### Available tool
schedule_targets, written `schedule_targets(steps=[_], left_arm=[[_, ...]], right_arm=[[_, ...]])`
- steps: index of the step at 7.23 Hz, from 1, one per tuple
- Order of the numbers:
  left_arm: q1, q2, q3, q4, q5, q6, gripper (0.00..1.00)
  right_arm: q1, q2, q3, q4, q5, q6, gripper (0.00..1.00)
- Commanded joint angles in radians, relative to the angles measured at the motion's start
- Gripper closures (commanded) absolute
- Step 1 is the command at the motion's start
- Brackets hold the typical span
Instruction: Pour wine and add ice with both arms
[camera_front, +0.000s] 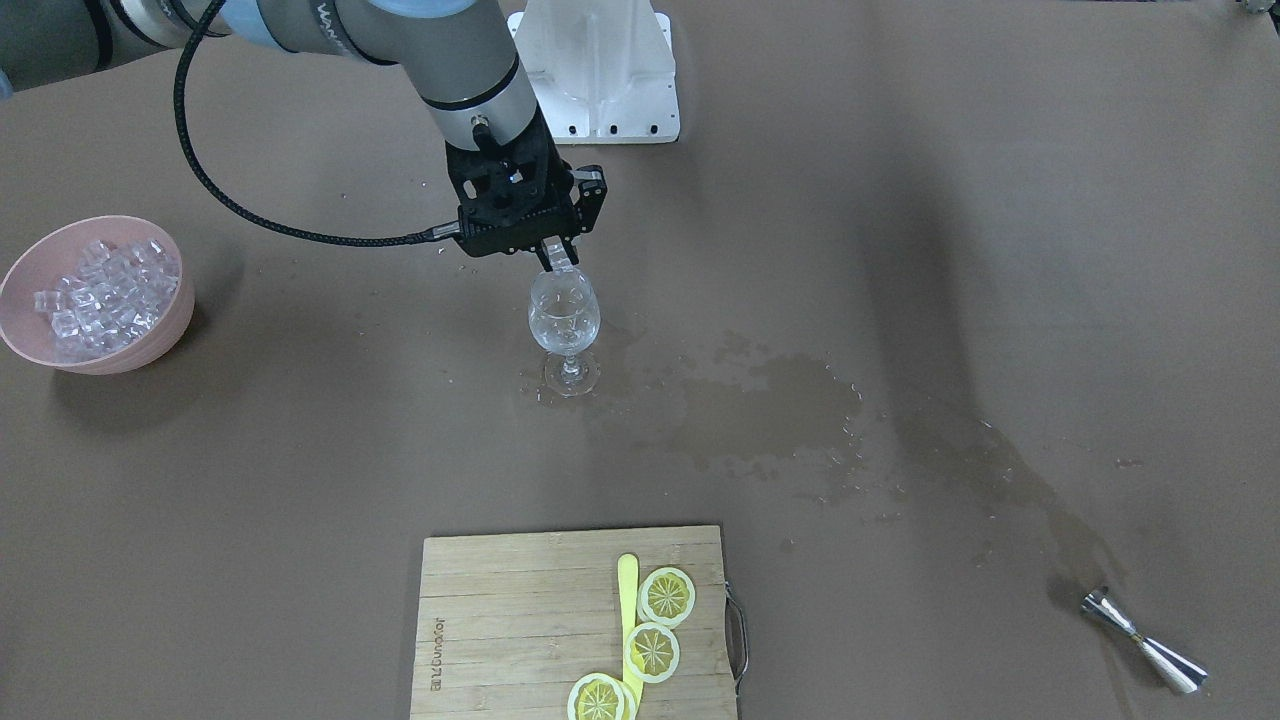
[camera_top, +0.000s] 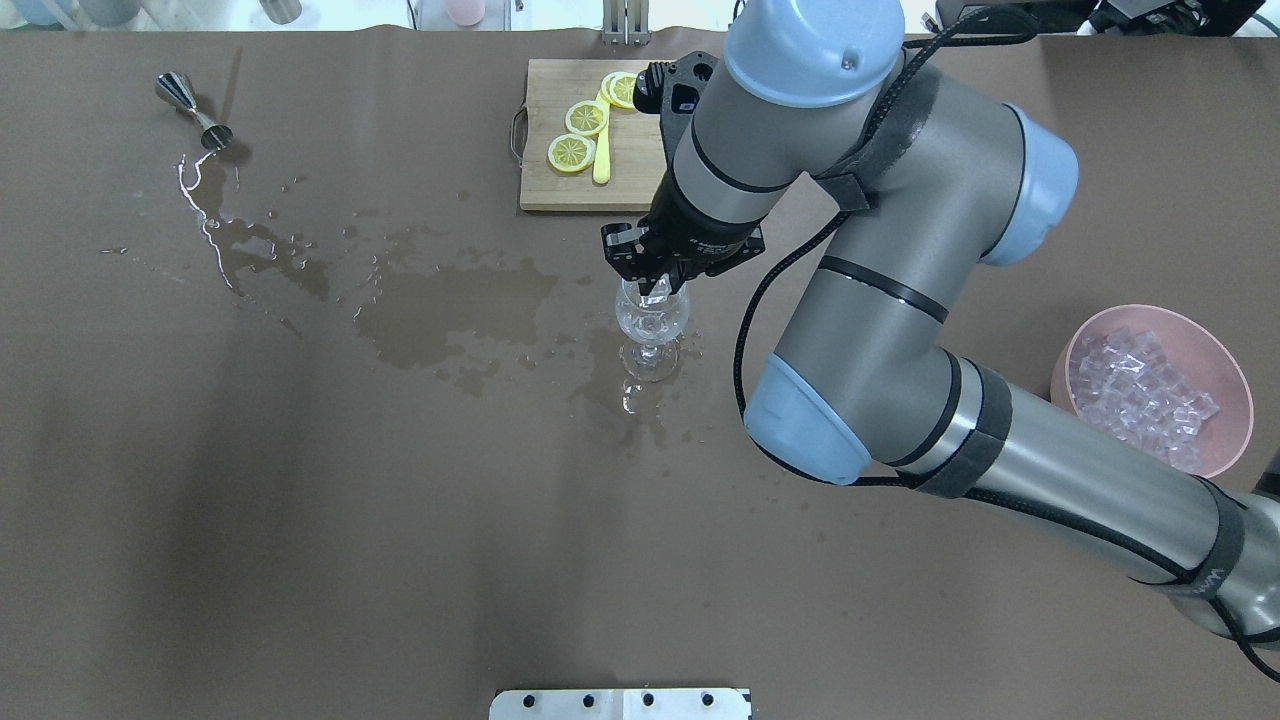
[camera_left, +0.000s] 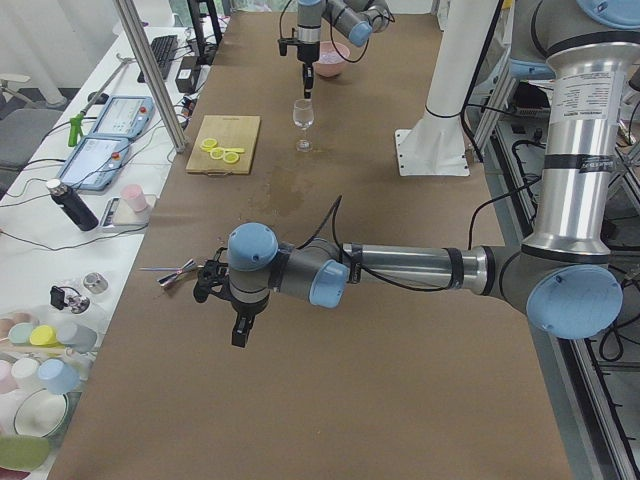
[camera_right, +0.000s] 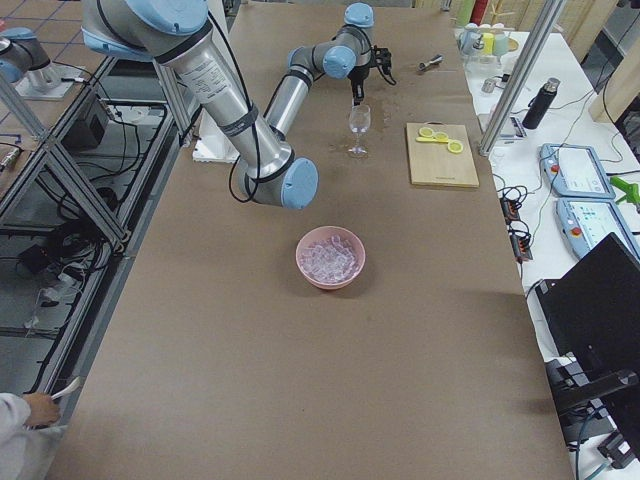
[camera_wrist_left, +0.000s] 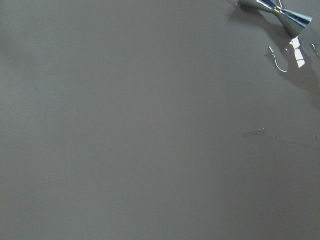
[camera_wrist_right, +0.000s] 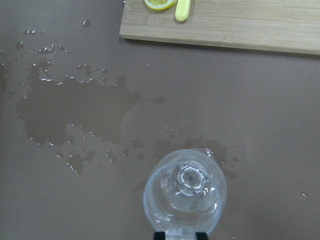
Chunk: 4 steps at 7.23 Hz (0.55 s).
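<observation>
Exterior front-facing view: the right gripper (camera_front: 556, 250) hangs upper centre, directly over the glass (camera_front: 565, 318), its fingers closed on one clear cube (camera_front: 558, 263). The cube is just above the glass rim; I cannot tell whether it touches the rim. The glass stands upright on the brown table (camera_front: 300, 480), with a wet ring round its foot. The rest of the ice (camera_front: 100, 290) is heaped in a pink bowl (camera_front: 150, 345) at the left edge, well apart from the glass. Wine (camera_front: 790, 400) shows as a dark wet patch right of the glass, trailing towards the lower right, where a steel jigger (camera_front: 1150, 645) lies on its side. Whether any wine is in the glass I cannot tell.

At bottom centre is a wooden board (camera_front: 500, 600) with three lemon slices (camera_front: 666, 596) and a yellow stick (camera_front: 628, 590) on its right part. A white pedestal (camera_front: 600, 70) sits at top centre.

The right wrist view looks straight down into the glass, with the cube at the bottom edge between two black fingertips.

In the exterior left view, the left gripper (camera_left: 241, 335) points down over bare table left of centre, beside the jigger. How far its fingers are apart I cannot tell. The left wrist view shows only table, the jigger and wet streaks at upper right.
</observation>
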<state>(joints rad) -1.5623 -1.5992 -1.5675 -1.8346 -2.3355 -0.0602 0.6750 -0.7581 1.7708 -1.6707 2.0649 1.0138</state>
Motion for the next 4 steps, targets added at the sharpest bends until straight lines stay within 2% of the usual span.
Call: schedule_targets(steps=[1,2,3,4], left_arm=[[-0.001,0.015,0.0,-0.006,-0.001,-0.001,0.02],[-0.001,0.015,0.0,-0.006,-0.001,-0.001,0.02],[-0.001,0.013,0.001,-0.006,-0.001,-0.003,0.02],[0.001,0.013,0.0,-0.006,-0.001,-0.004,0.02]], right_arm=[[0.005,0.003,-0.013,0.006,-0.002,-0.006,1.0],[0.005,0.0,-0.013,0.006,-0.003,-0.007,0.42],[0.005,-0.001,-0.011,0.006,-0.011,-0.006,0.0],[0.006,-0.003,-0.011,0.006,-0.011,-0.012,0.0]])
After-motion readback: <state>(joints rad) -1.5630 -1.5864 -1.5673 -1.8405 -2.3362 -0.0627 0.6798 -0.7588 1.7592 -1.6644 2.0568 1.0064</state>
